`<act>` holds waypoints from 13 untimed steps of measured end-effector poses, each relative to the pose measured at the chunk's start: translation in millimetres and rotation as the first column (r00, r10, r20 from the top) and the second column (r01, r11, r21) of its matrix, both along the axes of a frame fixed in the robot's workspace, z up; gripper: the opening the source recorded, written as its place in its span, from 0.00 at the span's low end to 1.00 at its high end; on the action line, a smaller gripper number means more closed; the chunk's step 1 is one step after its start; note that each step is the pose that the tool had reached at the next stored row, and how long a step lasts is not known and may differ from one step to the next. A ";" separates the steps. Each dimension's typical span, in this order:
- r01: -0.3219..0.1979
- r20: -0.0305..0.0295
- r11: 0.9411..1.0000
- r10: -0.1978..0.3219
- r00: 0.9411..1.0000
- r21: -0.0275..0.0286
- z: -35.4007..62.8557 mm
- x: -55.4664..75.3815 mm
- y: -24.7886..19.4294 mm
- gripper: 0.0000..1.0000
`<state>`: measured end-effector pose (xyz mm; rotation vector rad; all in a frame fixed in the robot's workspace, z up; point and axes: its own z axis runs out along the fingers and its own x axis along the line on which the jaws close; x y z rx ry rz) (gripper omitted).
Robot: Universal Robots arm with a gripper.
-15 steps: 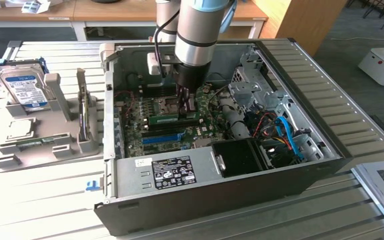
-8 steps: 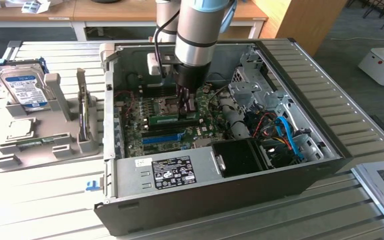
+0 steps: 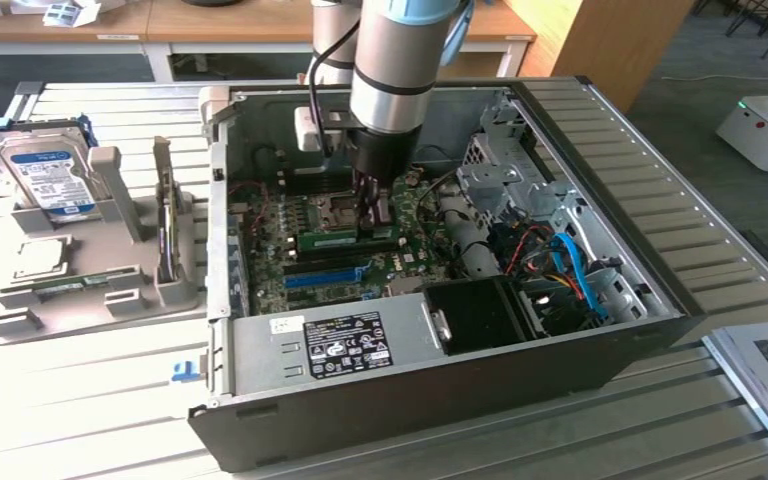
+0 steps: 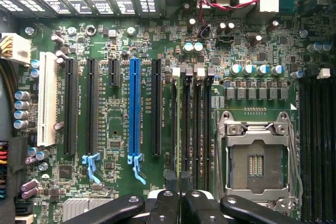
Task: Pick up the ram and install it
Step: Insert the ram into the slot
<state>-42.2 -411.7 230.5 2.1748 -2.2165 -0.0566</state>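
One green ram (image 3: pixel 337 238) is off the tabletop (image 3: pixel 91 400) and down inside the open computer case (image 3: pixel 398 410), standing on edge just beside the empty processor socket (image 4: pixel 255 163). The tool (image 4: pixel 182 203) is clamped together on the ram's thin top edge. From where I stand the ram looks lined up with a memory slot next to the socket, perhaps partly in. Whether it is pushed fully home and latched I cannot tell. So the pickup looks done and the seating looks unfinished.

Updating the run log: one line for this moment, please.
pincer: shut on ram | ram: at memory slots | seating: unclear
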 end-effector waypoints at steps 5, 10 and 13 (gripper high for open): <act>0.000 0.000 1.000 0.000 1.000 0.000 -1.6 0.0 0.0 0.12; 0.000 0.000 1.000 0.000 1.000 0.001 -1.7 0.0 0.1 0.12; 0.000 0.000 1.000 0.000 1.000 0.003 -1.7 0.0 0.0 0.12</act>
